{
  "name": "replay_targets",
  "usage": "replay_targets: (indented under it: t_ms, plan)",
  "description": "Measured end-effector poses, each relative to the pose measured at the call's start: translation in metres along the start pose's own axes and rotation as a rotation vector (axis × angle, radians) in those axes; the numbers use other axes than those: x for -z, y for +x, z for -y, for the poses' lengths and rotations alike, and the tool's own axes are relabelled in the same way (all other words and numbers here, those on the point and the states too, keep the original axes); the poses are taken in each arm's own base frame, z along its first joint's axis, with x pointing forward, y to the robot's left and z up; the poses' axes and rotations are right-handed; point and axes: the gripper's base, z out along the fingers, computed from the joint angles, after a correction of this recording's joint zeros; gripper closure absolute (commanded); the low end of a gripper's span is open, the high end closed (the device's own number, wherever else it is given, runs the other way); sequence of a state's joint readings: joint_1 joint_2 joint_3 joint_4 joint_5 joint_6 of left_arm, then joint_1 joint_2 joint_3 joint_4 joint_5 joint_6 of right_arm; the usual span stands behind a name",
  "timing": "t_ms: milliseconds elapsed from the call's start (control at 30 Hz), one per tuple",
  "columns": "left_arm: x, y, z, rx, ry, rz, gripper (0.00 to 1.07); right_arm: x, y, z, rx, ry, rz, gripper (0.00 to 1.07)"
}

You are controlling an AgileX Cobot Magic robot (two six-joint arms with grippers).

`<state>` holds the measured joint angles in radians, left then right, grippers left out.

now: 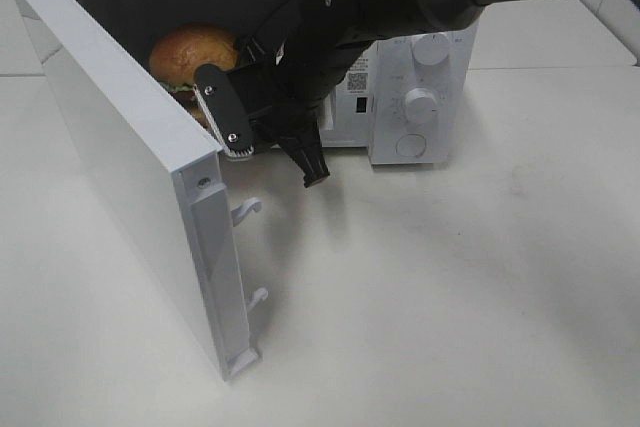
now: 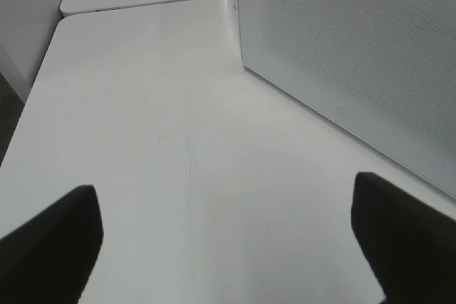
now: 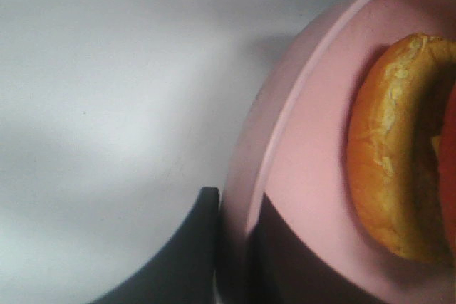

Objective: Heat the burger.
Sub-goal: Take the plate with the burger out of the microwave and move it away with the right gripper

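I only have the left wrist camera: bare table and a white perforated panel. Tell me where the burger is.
Observer: The burger sits inside the microwave, whose door stands wide open.
Operator: Report the right gripper.
Observer: The right gripper is at the oven's mouth. In its wrist view it looks closed on the rim of the pink plate under the burger.

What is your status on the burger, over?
Right gripper shut on pink plate rim, burger aboard, inside microwave. Left gripper open, empty. Door open, nothing blocking.
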<state>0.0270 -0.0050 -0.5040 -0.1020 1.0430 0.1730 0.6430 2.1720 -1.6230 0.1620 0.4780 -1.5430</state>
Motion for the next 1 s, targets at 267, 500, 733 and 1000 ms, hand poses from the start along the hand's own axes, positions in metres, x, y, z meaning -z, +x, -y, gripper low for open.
replay_targets:
  t_ms: [267, 500, 733, 1000]
  plan:
    - [0.000, 0.000, 0.000, 0.000, 0.000, 0.000, 0.20, 0.014, -0.003, -0.007, 0.067, -0.006, 0.035, 1.07]
    - [0.000, 0.000, 0.000, 0.000, 0.000, 0.000, 0.20, 0.029, -0.003, -0.003, 0.098, 0.019, 0.079, 1.07]
    - [0.000, 0.000, 0.000, 0.000, 0.000, 0.000, 0.20, 0.039, 0.000, -0.001, 0.094, 0.024, 0.105, 1.07]
    - [0.000, 0.000, 0.000, 0.000, 0.000, 0.000, 0.20, 0.049, 0.010, -0.025, 0.120, -0.027, 0.099, 1.07]
